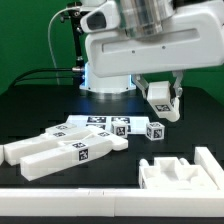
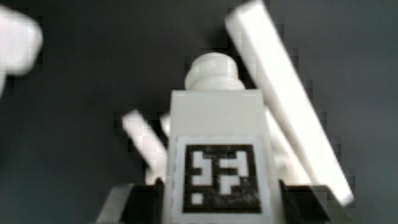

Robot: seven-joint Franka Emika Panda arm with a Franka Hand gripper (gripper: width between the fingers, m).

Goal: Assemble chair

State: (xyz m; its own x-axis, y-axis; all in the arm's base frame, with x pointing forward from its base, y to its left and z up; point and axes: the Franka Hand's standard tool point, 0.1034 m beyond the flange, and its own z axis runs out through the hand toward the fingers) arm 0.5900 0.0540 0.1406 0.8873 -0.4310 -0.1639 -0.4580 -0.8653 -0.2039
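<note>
My gripper [image 1: 160,106] hangs above the table at the exterior view's right, shut on a white chair piece [image 1: 160,96] that bears a black-and-white tag. In the wrist view the same block [image 2: 219,140] sits between the dark fingers [image 2: 153,205], its tag facing the camera and a rounded peg [image 2: 214,72] at its far end. More chair parts lie on the black table: two long bars [image 1: 60,152] at the left, flat tagged pieces [image 1: 100,124] in the middle and two small tagged cubes [image 1: 153,130]. A long white bar [image 2: 279,100] lies on the table beyond the held block.
A white U-shaped bracket [image 1: 180,170] stands at the front right. A white ledge [image 1: 60,196] runs along the table's front edge. The arm's base [image 1: 108,75] stands at the back, with a green wall behind it. Another white part [image 2: 15,45] shows at the wrist view's edge.
</note>
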